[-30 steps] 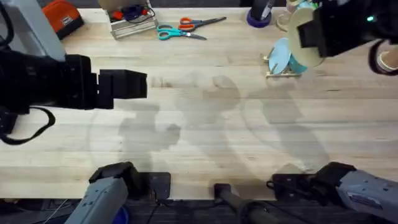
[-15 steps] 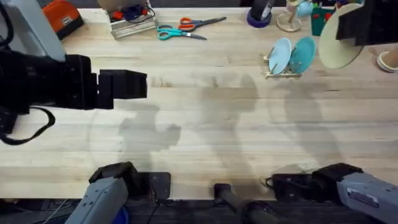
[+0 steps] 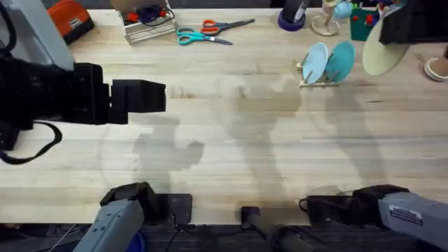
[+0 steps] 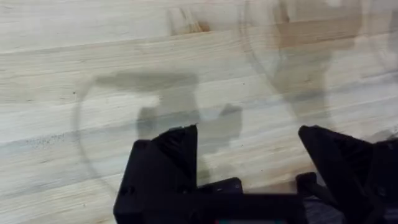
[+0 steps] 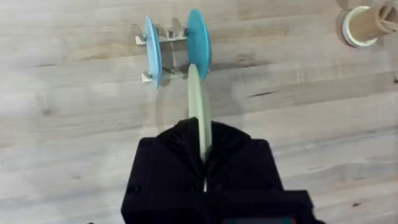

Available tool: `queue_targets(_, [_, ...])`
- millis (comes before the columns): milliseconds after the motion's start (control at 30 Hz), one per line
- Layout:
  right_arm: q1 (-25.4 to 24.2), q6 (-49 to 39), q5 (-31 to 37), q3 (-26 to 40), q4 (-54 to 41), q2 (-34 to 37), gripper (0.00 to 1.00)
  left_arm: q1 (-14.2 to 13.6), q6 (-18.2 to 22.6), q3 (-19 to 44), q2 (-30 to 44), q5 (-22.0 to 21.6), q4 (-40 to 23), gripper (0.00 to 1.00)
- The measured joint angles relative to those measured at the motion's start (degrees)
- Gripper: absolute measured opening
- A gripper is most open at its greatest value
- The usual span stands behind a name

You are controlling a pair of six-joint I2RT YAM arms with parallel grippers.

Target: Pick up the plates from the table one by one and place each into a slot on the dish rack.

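My right gripper (image 3: 400,33) hangs high at the back right, shut on the rim of the cream-yellow plate (image 3: 382,57), which stands on edge. In the right wrist view that plate (image 5: 195,102) runs edge-on from my right gripper (image 5: 203,149) toward the dish rack (image 5: 163,57). The dish rack (image 3: 319,80) holds a light blue plate (image 3: 315,61) and a teal plate (image 3: 341,60), both upright in slots; the cream plate is just right of the teal one and above it. My left gripper (image 3: 143,96) hovers open over bare table (image 4: 74,68) at the left, holding nothing.
Along the back edge lie scissors (image 3: 206,31), a tray of small items (image 3: 147,21), an orange object (image 3: 68,19), a purple cup (image 3: 292,18) and a mug stand (image 3: 326,21). A brown pot (image 3: 437,68) sits at the far right.
My right gripper has carried the cream plate rightward from over the rack, uncovering the blue and teal plates. The left arm has not moved.
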Motion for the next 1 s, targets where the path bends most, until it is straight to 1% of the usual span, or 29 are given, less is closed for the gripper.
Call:
queue_targets(133, [0.0,-0.5,-0.2,0.0,2.3,3.1,0.029,0.0,0.0,0.0,0.0,0.0,0.0,0.994])
queue_targets(533, [-0.1,-5.6,-0.2,0.0,7.4,10.2,0.032,0.0,0.0,0.0,0.0,0.0,0.0,0.993])
queue_targets(733, [-1.5,-6.1,-0.2,0.0,10.5,13.7,0.032,0.0,0.0,0.0,0.0,0.0,0.0,0.992])
queue_targets(767, [-2.9,-6.1,-0.2,0.0,12.3,15.3,0.032,0.0,0.0,0.0,0.0,0.0,0.0,0.994])
queue_targets(1000, [-3.9,-6.3,-0.2,0.0,13.7,18.1,0.032,0.0,0.0,0.0,0.0,0.0,0.0,0.995])
